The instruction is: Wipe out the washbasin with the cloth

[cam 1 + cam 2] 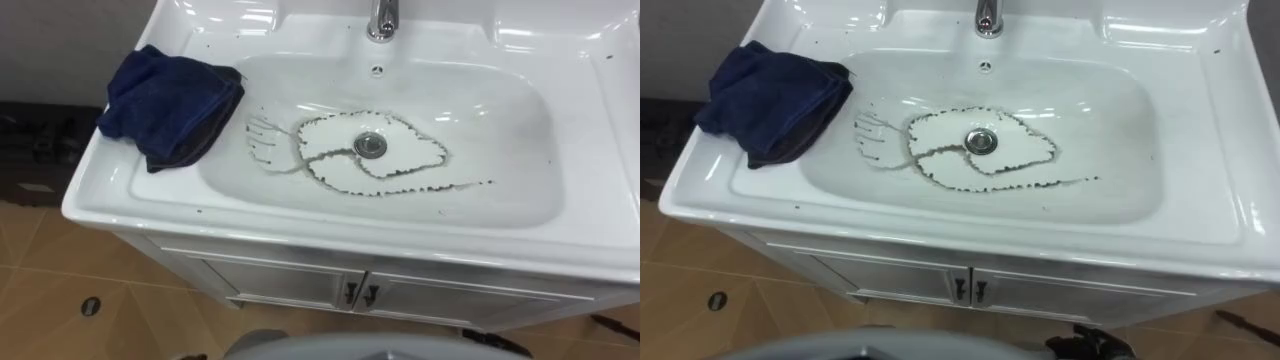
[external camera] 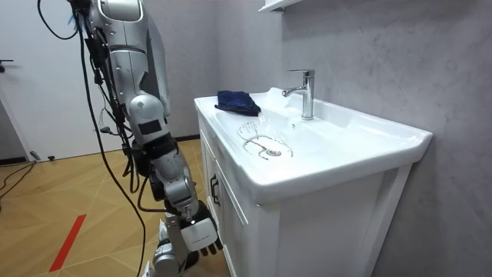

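A white basin [image 1: 300,215] stands before me, on a white cabinet. Dark dirty rings and streaks [image 1: 330,170] lie in its bowl around the metal drain [image 1: 370,144]. A crumpled dark blue cloth [image 1: 170,100] lies on the basin's left rim, one corner hanging over the bowl's edge. Nothing touches the cloth. In the room view I stand upright close to the cabinet front. My right hand [image 2: 201,237] hangs low beside the cabinet with relaxed fingers and holds nothing.
A chrome faucet [image 1: 381,20] rises at the back middle of the basin. Two cabinet doors [image 1: 300,285] with small dark handles sit below the rim. Small dark specks dot the rim. Wooden floor lies to my left, and a grey wall stands behind the basin.
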You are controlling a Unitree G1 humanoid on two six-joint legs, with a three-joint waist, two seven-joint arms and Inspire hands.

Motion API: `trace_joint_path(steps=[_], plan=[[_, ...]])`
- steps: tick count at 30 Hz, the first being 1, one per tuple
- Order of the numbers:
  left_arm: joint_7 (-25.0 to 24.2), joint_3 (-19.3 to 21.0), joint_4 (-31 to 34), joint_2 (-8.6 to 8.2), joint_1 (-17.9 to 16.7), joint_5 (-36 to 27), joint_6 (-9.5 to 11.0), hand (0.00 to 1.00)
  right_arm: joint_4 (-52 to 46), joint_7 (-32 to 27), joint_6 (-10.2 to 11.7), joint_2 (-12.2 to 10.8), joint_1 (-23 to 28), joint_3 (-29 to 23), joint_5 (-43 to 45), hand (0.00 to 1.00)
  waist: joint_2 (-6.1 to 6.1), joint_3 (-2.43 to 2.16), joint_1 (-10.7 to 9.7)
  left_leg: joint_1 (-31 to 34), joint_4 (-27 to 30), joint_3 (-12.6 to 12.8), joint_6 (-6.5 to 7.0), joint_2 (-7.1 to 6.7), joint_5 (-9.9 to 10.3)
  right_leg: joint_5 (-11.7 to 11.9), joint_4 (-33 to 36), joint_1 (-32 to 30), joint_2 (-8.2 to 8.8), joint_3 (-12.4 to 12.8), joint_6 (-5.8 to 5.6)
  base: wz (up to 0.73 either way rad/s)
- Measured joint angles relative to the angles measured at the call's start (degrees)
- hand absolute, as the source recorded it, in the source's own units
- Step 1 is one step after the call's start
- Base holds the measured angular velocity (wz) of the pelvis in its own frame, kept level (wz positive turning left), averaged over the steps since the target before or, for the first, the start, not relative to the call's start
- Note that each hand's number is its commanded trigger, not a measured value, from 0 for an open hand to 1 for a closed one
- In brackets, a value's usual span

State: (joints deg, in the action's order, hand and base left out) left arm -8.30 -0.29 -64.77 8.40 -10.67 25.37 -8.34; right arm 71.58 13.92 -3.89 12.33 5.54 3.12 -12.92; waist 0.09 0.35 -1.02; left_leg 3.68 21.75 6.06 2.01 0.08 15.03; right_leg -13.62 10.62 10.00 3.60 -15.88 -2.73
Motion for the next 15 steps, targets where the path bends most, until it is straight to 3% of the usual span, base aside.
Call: trace_joint_path(steps=[15], plan=[[-2.38,0.04,0.04,0.1,0.06,-0.98,-0.42,0.0,0.13,1.02,-1.26,0.43,-0.29,-0.03,0.02,0.0,0.04,-0.01,-0.06,-0.06,-0.04,-0.04,-0.06,0.05,-0.07,0.03,0.08,0.02,-0.03,0.0,0.05,0.0]])
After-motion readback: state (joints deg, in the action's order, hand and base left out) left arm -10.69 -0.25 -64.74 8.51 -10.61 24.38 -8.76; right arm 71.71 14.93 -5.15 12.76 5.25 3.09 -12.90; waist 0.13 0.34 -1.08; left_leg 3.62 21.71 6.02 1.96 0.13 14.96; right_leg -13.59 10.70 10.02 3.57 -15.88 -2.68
